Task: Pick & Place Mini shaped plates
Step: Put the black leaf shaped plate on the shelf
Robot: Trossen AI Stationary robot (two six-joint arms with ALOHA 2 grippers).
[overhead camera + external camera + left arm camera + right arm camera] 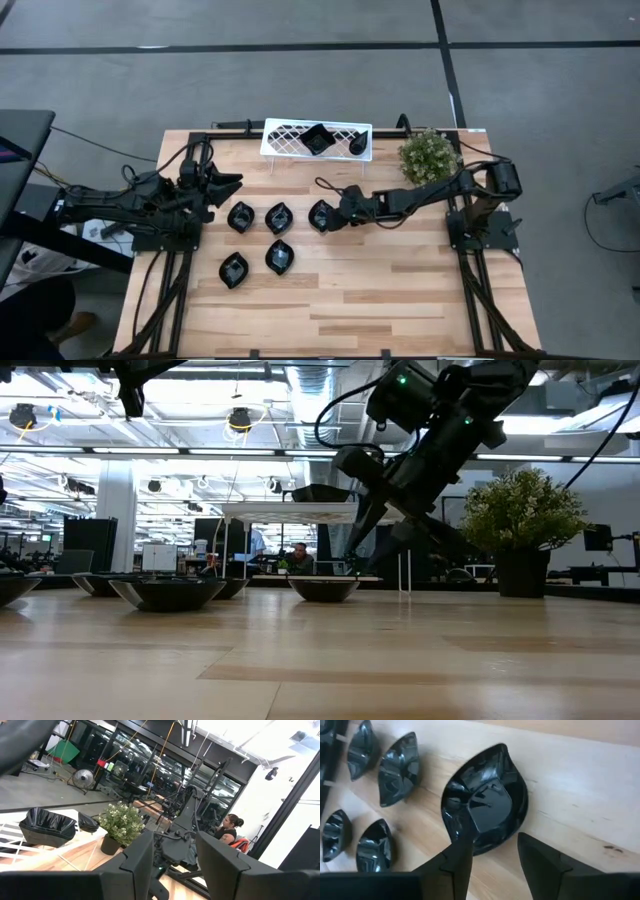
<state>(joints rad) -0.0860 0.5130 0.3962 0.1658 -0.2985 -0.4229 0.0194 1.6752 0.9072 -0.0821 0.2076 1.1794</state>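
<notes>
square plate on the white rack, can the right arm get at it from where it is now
Probably yes. The right gripper hangs open over a leaf plate, and bare table lies between it and the rack. The square plate sits on top, uncovered; the plant stands aside.

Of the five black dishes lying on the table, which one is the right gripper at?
The leaf dish at the right end of the back row of three. The open right gripper sits at it; the other four lie farther left.
</notes>
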